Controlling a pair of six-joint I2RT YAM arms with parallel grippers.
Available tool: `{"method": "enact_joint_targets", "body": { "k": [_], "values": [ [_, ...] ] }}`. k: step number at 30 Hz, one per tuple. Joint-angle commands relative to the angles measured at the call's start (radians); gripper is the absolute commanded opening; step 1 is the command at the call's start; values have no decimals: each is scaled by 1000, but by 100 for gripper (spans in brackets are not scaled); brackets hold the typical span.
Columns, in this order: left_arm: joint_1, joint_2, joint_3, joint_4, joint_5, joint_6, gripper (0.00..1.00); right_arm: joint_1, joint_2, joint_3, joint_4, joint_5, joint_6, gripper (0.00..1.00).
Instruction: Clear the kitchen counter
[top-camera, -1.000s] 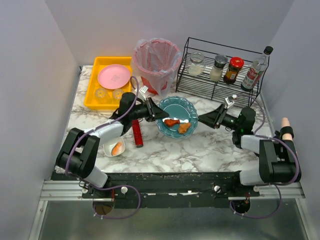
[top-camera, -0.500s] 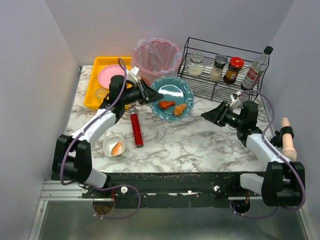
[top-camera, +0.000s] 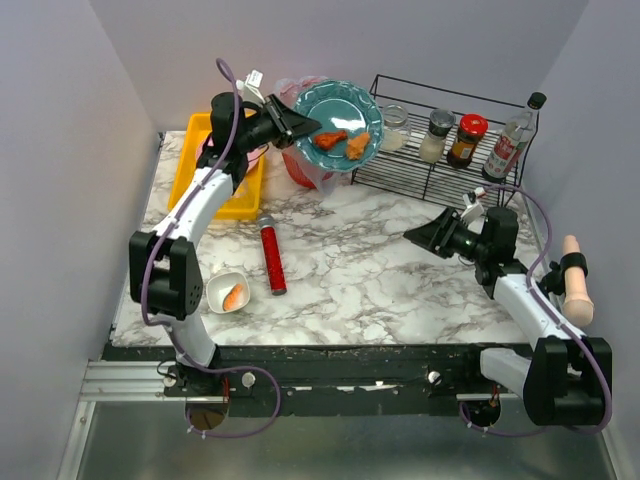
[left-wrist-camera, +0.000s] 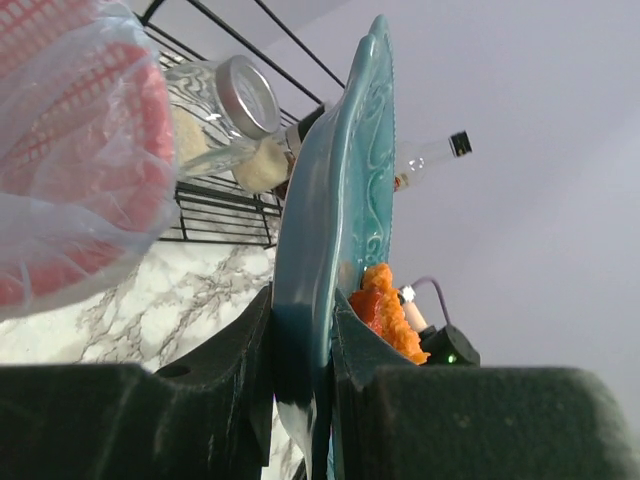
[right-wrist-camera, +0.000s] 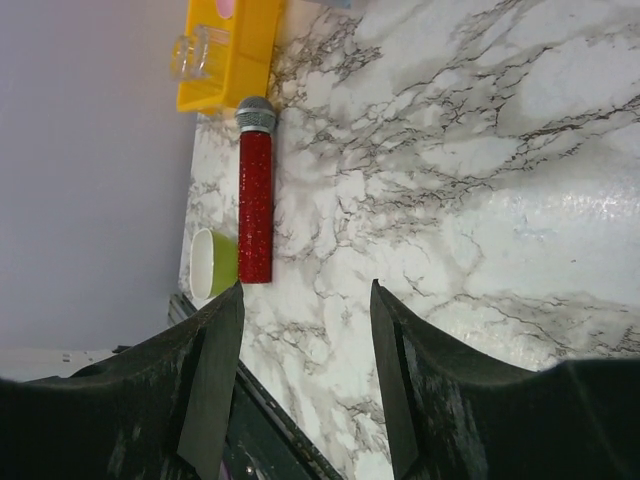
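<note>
Spanning the whole workspace, the marble table (top-camera: 380, 280) carries a wire rack (top-camera: 440, 165) at its back right, a yellow tray (top-camera: 205, 180) at back left and a lined red bin (top-camera: 305, 165) between them. The left end effector (top-camera: 300, 125) is clamped on the rim of a teal plate (top-camera: 345, 115) with two fried pieces (top-camera: 342, 142), held above the bin. The right end effector (top-camera: 415, 235) hangs open and empty. A red microphone (top-camera: 272, 260) lies beside a small bowl (top-camera: 228, 291).
</note>
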Motion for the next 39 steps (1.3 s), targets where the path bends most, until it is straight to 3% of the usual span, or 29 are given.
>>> {"method": "enact_joint_targets", "body": {
  "k": [1, 16, 31, 39],
  "values": [
    [19, 69, 113, 154, -52, -153, 0, -5, -32, -30, -34, 25, -12, 62],
    [131, 348, 468, 163, -135, -208, 0, -6, -114, -73, -76, 55, -11, 62],
    [154, 461, 690, -91, -266, 117, 0, -6, -123, -70, -100, 64, -26, 61],
    [108, 414, 672, -173, -422, 368, 0, -6, -104, -67, -100, 54, -26, 62]
  ]
}}
